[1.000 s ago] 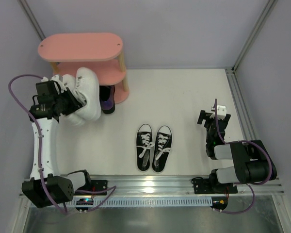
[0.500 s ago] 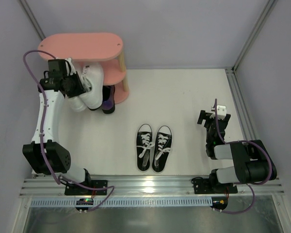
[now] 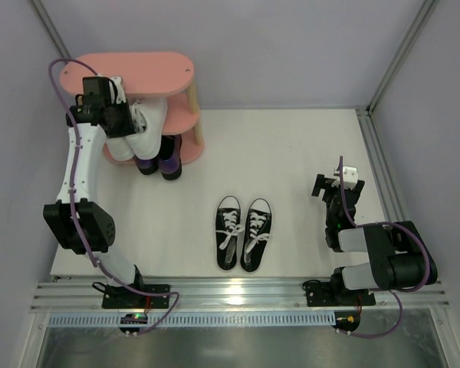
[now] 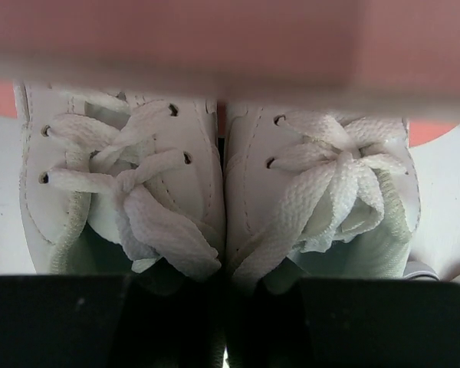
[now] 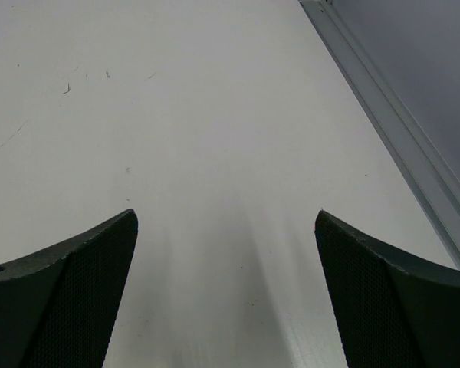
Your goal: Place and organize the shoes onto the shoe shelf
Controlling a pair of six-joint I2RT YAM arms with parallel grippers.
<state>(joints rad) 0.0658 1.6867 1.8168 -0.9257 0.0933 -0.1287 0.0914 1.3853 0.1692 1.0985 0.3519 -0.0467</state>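
Sneakers [image 4: 222,192], plain white with fat laces [image 4: 138,199], hang toes-first under the top of the shoe shelf [image 3: 130,73], pinched together at their inner collars [image 4: 218,257] by the narrowly parted jaws of the left gripper [image 4: 222,307]. They look light and soft-sided, so clamping both collars at once seems the surest hold. The right gripper [image 5: 226,222], well away from the shelf, gapes wide and empty.

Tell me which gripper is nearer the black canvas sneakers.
Right. The right gripper hangs open just right of the black canvas sneakers. The left gripper is farther off, back-left at the shoe shelf, gripping the white sneakers.
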